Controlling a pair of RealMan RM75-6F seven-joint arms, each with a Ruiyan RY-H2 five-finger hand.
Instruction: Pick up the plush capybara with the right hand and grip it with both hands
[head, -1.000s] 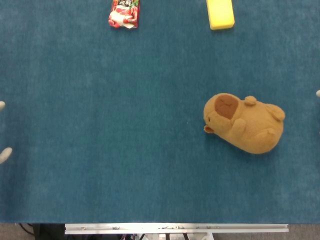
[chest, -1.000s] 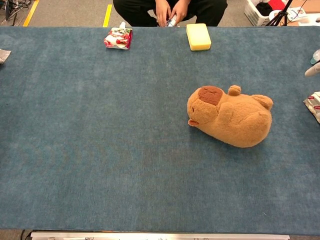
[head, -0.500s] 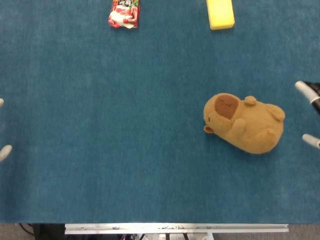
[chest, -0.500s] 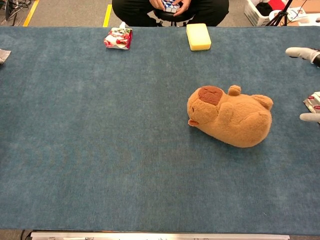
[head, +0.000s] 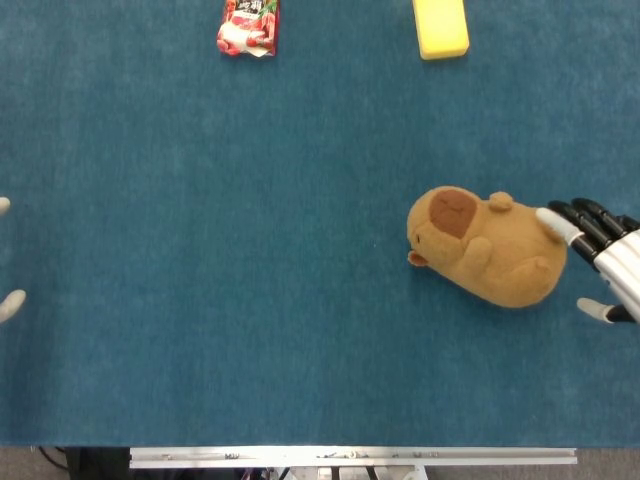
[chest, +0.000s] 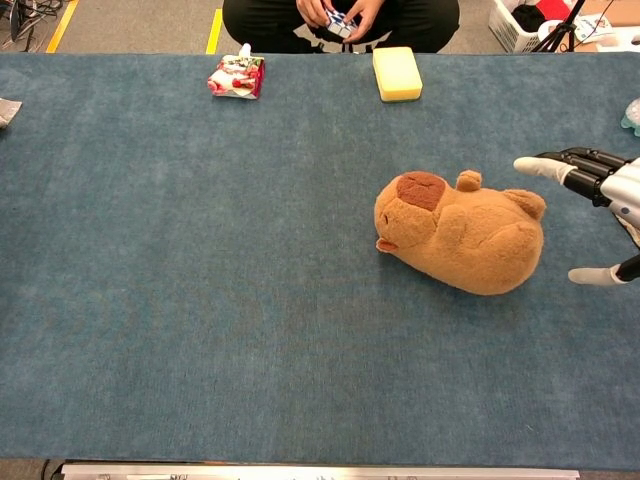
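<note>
The plush capybara (head: 490, 246) (chest: 462, 233), tan with a brown patch on its head, lies on its side on the blue table, head to the left. My right hand (head: 604, 258) (chest: 598, 203) reaches in from the right edge, open, its fingers spread on either side of the toy's rear. In the head view a fingertip (head: 549, 218) sits at the toy's back end; whether it touches is unclear. Of my left hand (head: 9, 300) only pale fingertips show at the left edge of the head view.
A yellow sponge (head: 440, 27) (chest: 397, 73) and a red snack packet (head: 247, 27) (chest: 236, 76) lie at the far edge of the table. A seated person (chest: 340, 20) is behind the table. The metal front rail (head: 350, 457) runs along the near edge.
My right hand has moved in from the right edge toward the capybara's rear, fingers spread. The capybara and the left fingertips have stayed put.
</note>
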